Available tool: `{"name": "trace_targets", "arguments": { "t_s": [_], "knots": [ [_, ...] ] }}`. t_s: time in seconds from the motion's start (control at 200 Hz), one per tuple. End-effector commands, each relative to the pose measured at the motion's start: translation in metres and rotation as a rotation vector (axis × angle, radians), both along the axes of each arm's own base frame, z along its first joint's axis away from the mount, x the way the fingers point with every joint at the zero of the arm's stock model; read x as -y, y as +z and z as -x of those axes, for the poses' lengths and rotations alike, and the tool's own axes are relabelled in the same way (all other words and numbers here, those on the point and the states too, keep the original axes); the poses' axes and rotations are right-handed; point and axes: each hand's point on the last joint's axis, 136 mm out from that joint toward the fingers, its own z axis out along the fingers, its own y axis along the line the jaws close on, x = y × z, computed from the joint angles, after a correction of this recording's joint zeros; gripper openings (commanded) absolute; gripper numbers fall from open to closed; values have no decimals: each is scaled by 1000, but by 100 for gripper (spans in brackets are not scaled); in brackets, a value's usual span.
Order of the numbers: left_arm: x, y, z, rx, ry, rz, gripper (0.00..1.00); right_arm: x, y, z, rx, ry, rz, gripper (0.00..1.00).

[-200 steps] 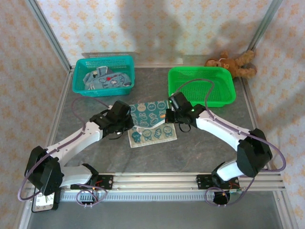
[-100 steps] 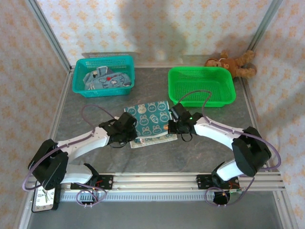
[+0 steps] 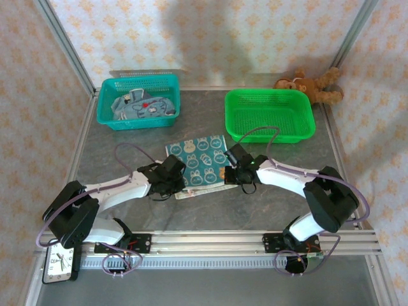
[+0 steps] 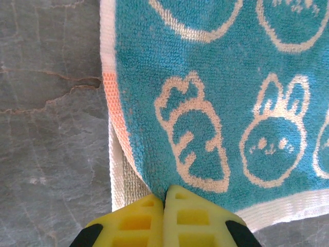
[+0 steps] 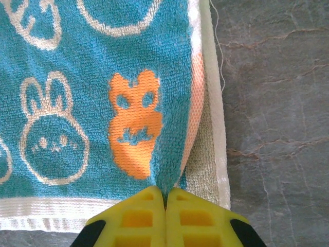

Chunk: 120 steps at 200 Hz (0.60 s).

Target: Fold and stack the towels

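Currently, the towel (image 3: 199, 158) lies at centre frame, its lower corners clamped by the left gripper (image 4: 165, 198) and right gripper (image 5: 165, 196). The cloth extends upward from both jaws, apparently doubled.

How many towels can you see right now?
2 at least. One bunny-print towel lies mid-table, its near corners pinched by the left gripper and right gripper. A crumpled towel sits in the teal basket far left; more may be hidden beneath.
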Motion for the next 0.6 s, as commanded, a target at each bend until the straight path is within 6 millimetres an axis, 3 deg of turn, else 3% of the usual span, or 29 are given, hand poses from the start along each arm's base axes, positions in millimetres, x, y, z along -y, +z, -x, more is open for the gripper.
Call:
{"name": "trace_targets", "arguments": {
  "t_s": [0.0,0.22,0.595],
  "knots": [
    [-2,25,-7,54,20,-7,0,0,21,-5,48,-10,-6,3],
    [-3,57,-9,113,26,8,0,3,46,-7,93,-14,-19,2],
    [0,78,-3,150,38,45,0,7,71,-1,121,-29,-55,2]
  ]
}}
